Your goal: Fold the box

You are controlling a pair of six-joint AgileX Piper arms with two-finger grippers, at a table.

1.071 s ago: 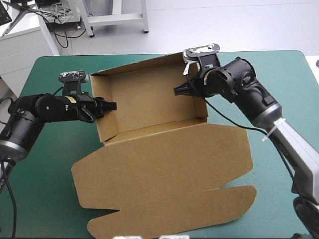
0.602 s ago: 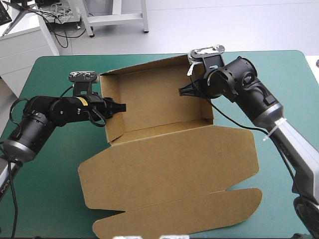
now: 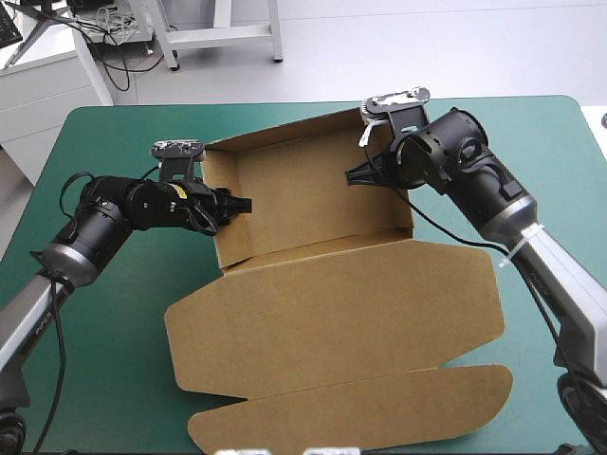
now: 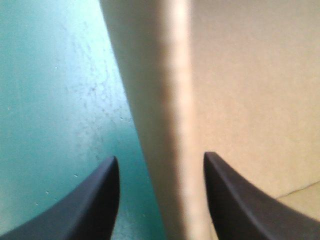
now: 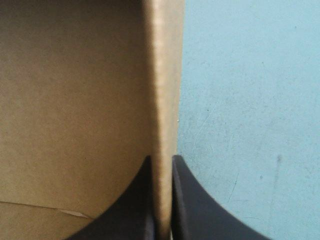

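At box (image 3: 313, 204) wall edges, right hand (image 3: 350, 177) pinches, left hand (image 3: 247, 204) straddles.

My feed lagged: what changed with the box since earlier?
The box slid rightward across the table, the left end effector following, open astride the left wall. The right end effector shifted slightly, staying shut on the right wall. The lid stayed flat.

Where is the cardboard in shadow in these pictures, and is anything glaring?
Left wrist view: on the box, the wall's outer face is shaded, the inside pale. Right wrist view: the inside is dim, the wall's edge bright. High view: even light, no glare.
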